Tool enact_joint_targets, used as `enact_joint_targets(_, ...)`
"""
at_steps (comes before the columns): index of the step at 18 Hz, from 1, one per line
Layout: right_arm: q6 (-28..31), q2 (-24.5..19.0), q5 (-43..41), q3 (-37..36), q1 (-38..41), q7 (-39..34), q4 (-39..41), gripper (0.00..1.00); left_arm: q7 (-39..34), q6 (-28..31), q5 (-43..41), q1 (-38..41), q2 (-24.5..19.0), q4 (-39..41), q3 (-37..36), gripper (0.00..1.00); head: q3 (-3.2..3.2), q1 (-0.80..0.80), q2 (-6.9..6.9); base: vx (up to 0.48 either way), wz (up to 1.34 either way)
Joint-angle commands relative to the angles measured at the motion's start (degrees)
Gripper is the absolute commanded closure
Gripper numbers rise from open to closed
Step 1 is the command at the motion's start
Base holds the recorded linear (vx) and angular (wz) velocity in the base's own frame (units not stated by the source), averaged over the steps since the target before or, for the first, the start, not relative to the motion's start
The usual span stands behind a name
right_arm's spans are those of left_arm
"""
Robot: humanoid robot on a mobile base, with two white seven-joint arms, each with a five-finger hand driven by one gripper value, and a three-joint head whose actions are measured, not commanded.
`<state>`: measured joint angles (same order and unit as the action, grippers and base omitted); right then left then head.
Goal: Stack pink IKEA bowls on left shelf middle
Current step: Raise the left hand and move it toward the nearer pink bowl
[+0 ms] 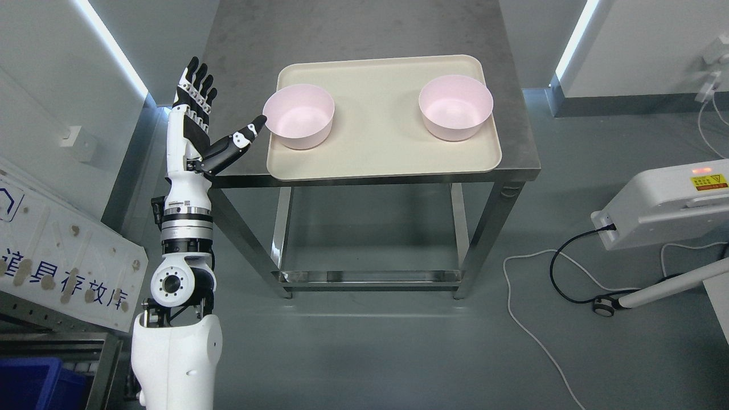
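Note:
Two pink bowls stand apart on a cream tray (381, 154) on a steel table. The left bowl (300, 117) is near the tray's left edge, the right bowl (455, 107) near its right edge. Both stand upright and empty. My left hand (219, 111) is raised just left of the table, palm toward the left bowl, fingers (195, 85) pointing forward, tilted slightly up and spread. Its thumb tip (257, 122) reaches close to the left bowl's rim; whether it touches is unclear. The hand holds nothing. My right arm is out of view.
The steel table (512, 165) has an open frame and a low crossbar. A white machine (660, 208) with cables on the floor sits at right. A white signboard (62, 256) and a blue bin (34, 384) are at lower left.

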<state>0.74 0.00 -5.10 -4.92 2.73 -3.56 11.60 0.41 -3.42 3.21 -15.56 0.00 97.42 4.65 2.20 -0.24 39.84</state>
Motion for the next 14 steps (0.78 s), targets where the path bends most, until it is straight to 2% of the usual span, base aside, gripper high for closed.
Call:
enact_joint_targets(1,0.0,1.0,0.0,0.0,0.1,0.0,0.0,0.00,0.0,0.2,0.0,0.1,-1.0,0.4,0.5,0.00,0.00,0.00,0.00,0.000,0.00)
enact_joint_targets(6,0.0,1.0,0.0,0.0,0.0,0.0,0.0,0.00,0.0,-0.9,0.0,0.4,-1.0,-0.4,0.3,0.00,0.00,0.00,0.00,0.000,0.00)
enact_joint_targets(10,0.0,1.0,0.0,0.0,0.0,0.0,0.0,0.00,1.6,-4.4,0.0,-1.6,-1.0,-1.4,-0.1,0.00,0.00,0.00,0.00,0.000,0.00)
enact_joint_targets(13,0.0,1.0,0.0,0.0,0.0,0.0,0.0,0.00,12.5,-4.2,-0.1,-10.6,-9.4,-10.5,-0.2,0.00,0.00,0.00,0.00,0.000,0.00)
enact_joint_targets(14,0.0,1.0,0.0,0.0,0.0,0.0,0.0,0.00,14.5,-4.0,-0.5,-14.3,-10.5,-13.5,-0.3,0.00,0.00,0.00,0.00,0.000,0.00)
